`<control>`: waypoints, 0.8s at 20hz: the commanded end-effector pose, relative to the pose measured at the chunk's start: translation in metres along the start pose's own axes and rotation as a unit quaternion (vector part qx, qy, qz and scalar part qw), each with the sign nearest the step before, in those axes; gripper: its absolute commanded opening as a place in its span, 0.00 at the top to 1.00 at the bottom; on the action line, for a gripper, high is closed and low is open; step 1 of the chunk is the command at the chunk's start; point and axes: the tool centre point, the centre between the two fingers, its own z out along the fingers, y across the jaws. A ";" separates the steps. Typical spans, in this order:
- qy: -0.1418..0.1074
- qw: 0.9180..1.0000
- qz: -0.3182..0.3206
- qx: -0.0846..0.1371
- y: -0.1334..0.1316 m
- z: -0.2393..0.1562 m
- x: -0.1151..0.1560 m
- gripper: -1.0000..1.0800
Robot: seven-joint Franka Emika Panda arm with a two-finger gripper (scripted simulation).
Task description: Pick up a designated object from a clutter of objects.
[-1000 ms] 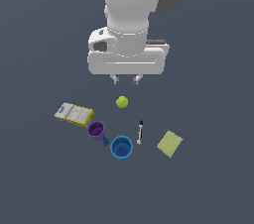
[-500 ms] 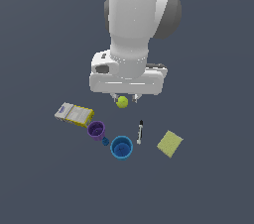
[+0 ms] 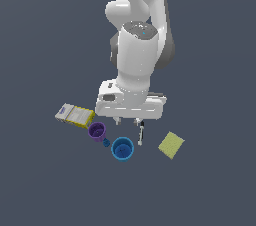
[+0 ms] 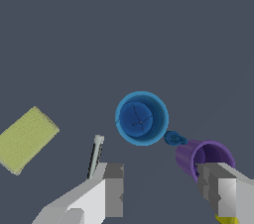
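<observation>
We see blue cup (image 3: pixel 122 148) upright on floor, tiny blue piece (image 3: pixel 106 143) just beside it, purple cup (image 3: pixel 97 131) next. Our gripper (image 4: pixel 163 188) hangs above, fingers (image 4: pixel 113 188) wide apart, holding nothing. Marker (image 4: pixel 95 154) and yellow sponge (image 3: pixel 171 144) nearby.

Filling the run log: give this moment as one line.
phase: approach | gripper: open, empty | target: blue cup, upright, untouched | neighbour: purple cup

arm reaching steeply down, wrist vertical, gripper (image 4: pixel 163 188) pointing at the floor, fingers (image 4: pixel 113 188) spread wide, nothing between.
</observation>
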 end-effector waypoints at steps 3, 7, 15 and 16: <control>0.024 1.000 -0.001 -0.004 -0.007 0.034 0.007 0.38; 0.044 0.999 -0.004 -0.006 -0.015 0.063 0.011 0.38; 0.074 0.997 -0.011 -0.003 -0.028 0.104 0.011 0.38; 0.076 0.997 -0.012 -0.003 -0.029 0.107 0.011 0.38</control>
